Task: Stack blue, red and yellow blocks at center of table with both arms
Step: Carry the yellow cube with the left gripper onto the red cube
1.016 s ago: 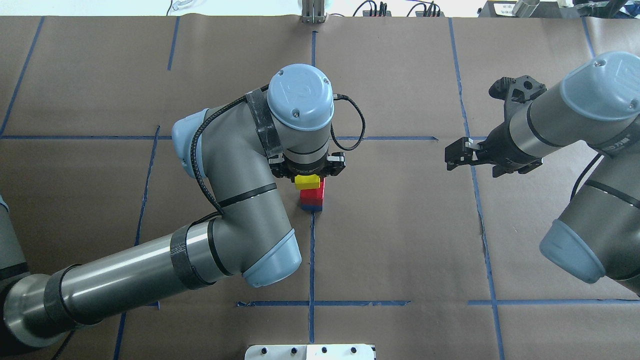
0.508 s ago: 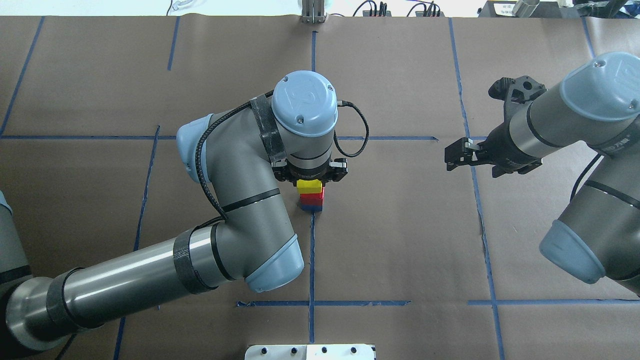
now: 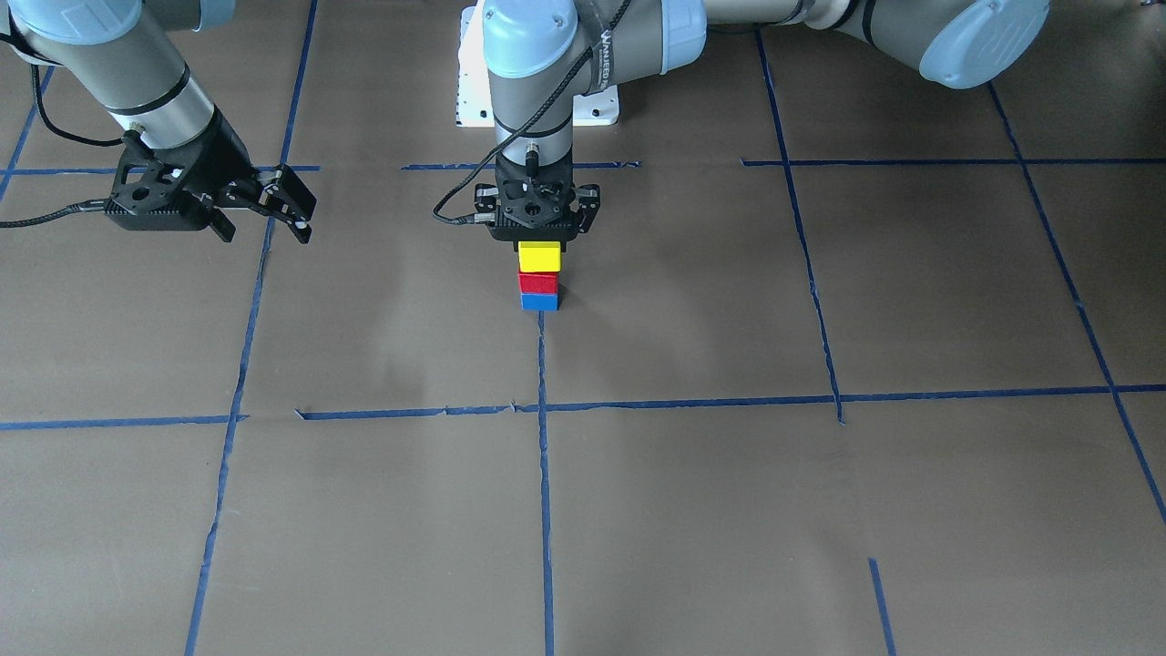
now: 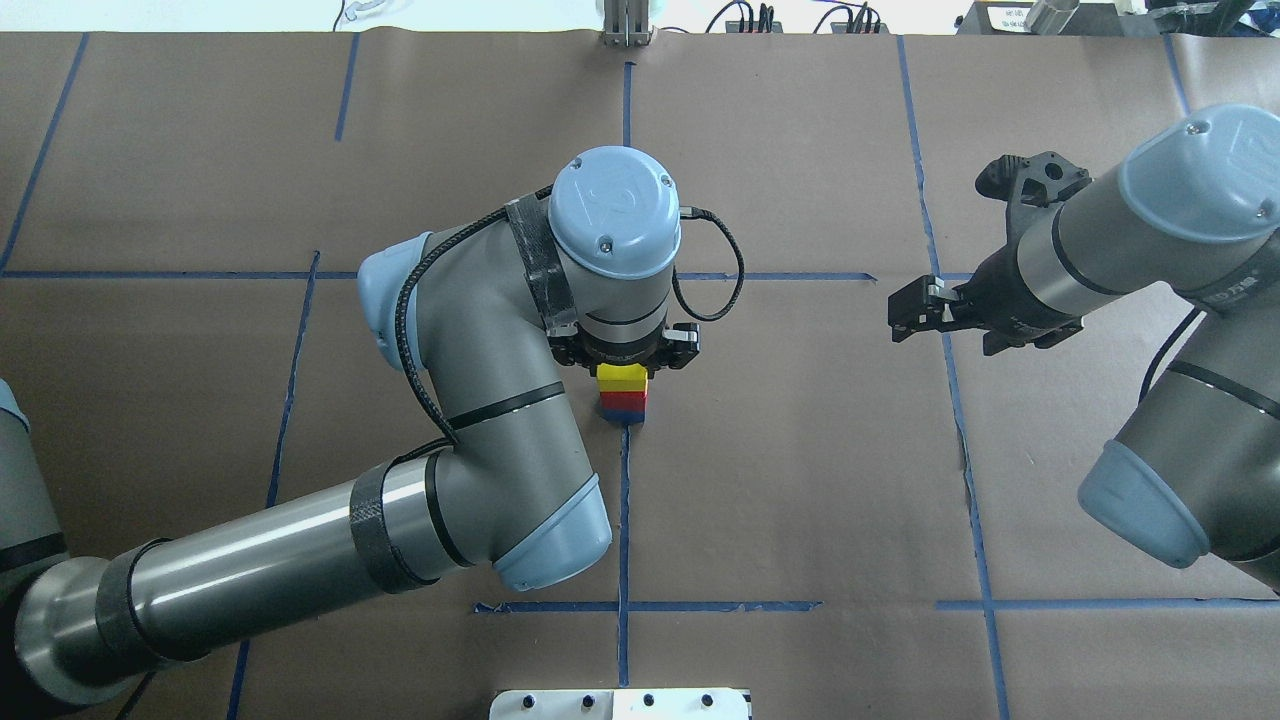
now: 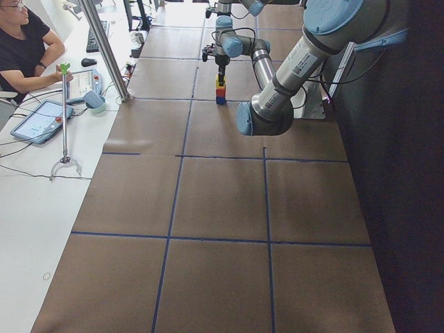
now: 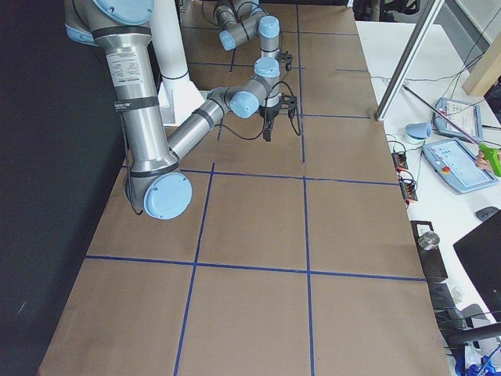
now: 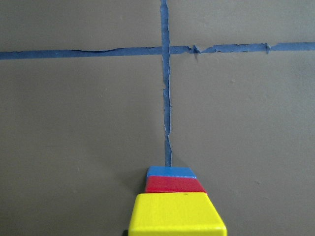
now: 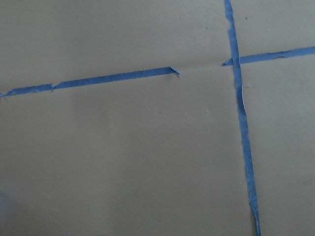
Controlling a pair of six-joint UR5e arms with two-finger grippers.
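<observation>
At the table's center a blue block (image 3: 539, 302) lies on the brown paper with a red block (image 3: 538, 283) on top. My left gripper (image 3: 539, 248) points straight down and is shut on a yellow block (image 3: 539, 258), which sits right on the red one. The stack also shows in the overhead view: yellow block (image 4: 621, 376), red block (image 4: 627, 398), blue block (image 4: 626, 414). In the left wrist view the yellow block (image 7: 177, 215) is nearest, above the red block (image 7: 174, 184) and the blue block (image 7: 171, 171). My right gripper (image 4: 905, 315) is open and empty, hovering far to the right.
Blue tape lines cross the brown paper (image 4: 800, 480). The white robot base plate (image 4: 620, 703) is at the near edge. An operator (image 5: 21, 41) sits beside the table end, with tablets and a stand on the white side table.
My left gripper has nudged the yellow block slightly right and toward the near edge, lining it up on the red block. The right arm has not moved.
</observation>
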